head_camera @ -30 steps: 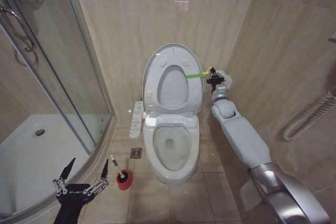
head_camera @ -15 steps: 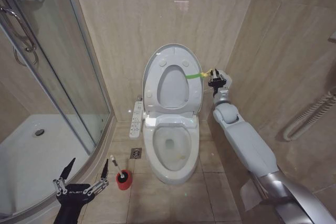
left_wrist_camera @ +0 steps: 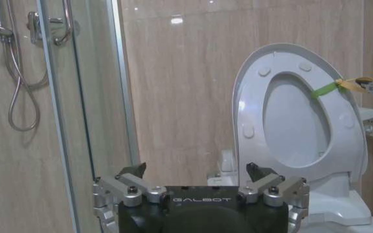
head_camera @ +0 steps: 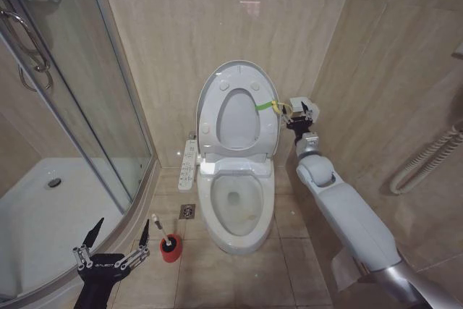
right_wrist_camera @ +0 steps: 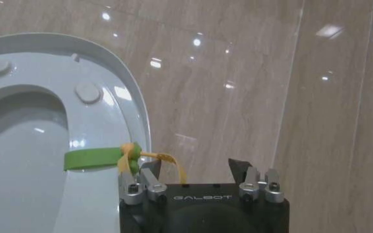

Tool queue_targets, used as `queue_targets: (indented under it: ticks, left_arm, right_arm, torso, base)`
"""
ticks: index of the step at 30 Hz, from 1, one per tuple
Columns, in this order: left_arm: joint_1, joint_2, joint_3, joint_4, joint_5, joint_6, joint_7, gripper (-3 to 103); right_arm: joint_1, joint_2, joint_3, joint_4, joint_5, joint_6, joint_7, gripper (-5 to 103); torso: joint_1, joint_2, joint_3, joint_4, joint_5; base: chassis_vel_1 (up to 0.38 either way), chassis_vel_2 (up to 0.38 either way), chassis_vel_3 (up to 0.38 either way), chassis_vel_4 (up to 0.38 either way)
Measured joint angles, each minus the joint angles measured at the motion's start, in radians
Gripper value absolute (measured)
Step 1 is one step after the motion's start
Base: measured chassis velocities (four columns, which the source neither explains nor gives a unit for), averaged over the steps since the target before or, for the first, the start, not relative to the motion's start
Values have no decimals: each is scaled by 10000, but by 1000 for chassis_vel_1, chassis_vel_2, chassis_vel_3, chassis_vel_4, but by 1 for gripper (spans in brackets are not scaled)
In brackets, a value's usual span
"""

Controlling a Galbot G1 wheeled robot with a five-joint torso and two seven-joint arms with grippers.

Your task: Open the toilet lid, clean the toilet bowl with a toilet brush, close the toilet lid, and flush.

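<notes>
The toilet lid (head_camera: 238, 110) stands up against the wall. The right gripper (head_camera: 296, 115) reaches out long at its 3 o'clock edge, fingers apart beside the loose strap (head_camera: 265, 105). The left gripper (head_camera: 116, 240) waits low, wide open, holding nothing.

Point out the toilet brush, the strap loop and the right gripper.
toilet brush (head_camera: 160, 229), head view, handle above red holder.
strap loop (right_wrist_camera: 93, 158), right wrist view, green band.
right gripper (right_wrist_camera: 193, 167), right wrist view, between fingertips.
</notes>
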Motion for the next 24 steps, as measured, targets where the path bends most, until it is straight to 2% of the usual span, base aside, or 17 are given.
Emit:
queue_targets:
  ticks: [1, 2, 13, 24]
  left_arm:
    - [0, 0, 0, 0, 0, 0, 0, 100]
    - [0, 0, 0, 0, 0, 0, 0, 100]
    - [0, 0, 0, 0, 0, 0, -1, 100]
    - [0, 0, 0, -1, 0, 0, -1, 100]
  right_arm:
    - [-134, -31, 63, 128, 0, -1, 0, 59]
    - [-241, -54, 109, 229, 1, -2, -4, 71]
    - [-1351, -344, 656, 1511, 190, -135, -28, 71]
    - [-3741, -400, 2054, 3238, 404, -383, 72, 71]
  torso:
    - [0, 0, 0, 0, 0]
    - [0, 0, 0, -1, 0]
    - [0, 0, 0, 0, -2]
    - [-1, 0, 0, -2, 2]
  base:
    - [0, 0, 0, 0]
    - [0, 0, 0, 0]
    - [0, 0, 0, 0]
    - [0, 0, 0, 0]
